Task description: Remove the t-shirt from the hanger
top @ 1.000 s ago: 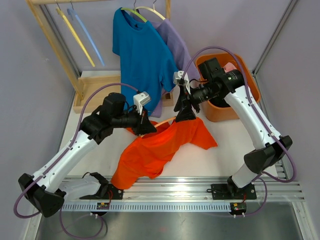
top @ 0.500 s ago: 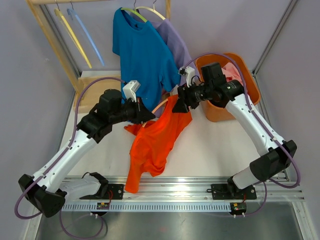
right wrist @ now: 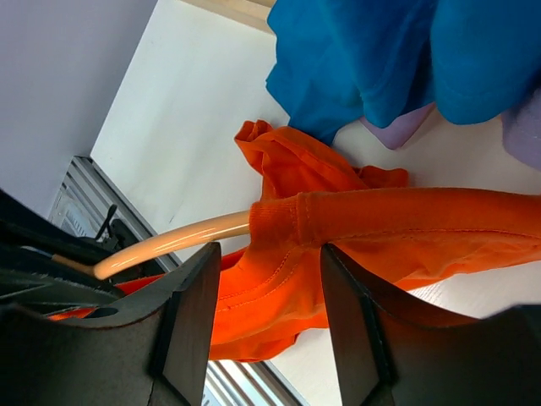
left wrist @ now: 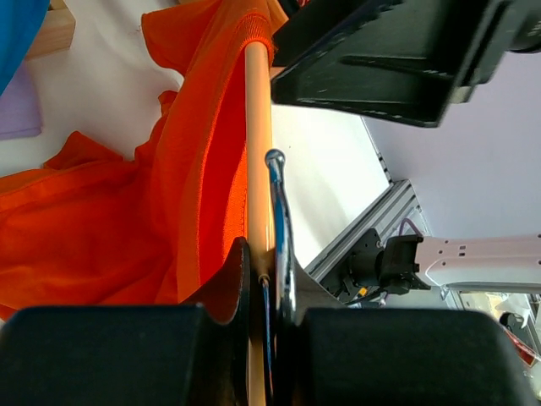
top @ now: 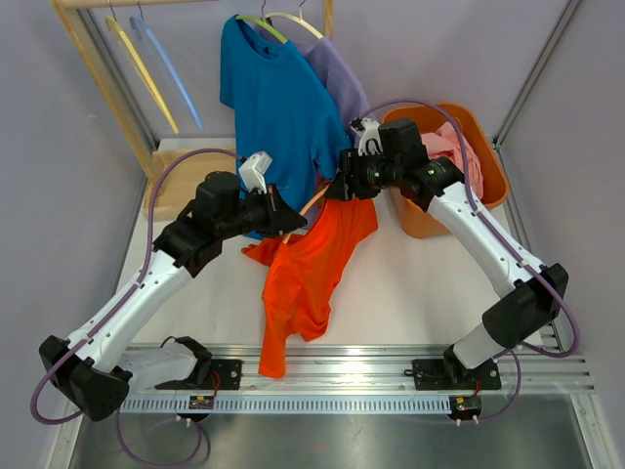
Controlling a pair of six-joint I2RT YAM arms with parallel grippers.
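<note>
Left gripper (left wrist: 266, 271) clamps the peach hanger (left wrist: 258, 110); right gripper (right wrist: 269, 254) straddles the collar of the orange t-shirt (top: 312, 264), grip unclear. A loose pinch could slip, leaving cloth snagged.

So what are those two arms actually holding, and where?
The left tool clamps the peach hanger at its hook's base. The right tool straddles the orange t-shirt over the hanger's arm; whether it pinches cannot be told.
</note>
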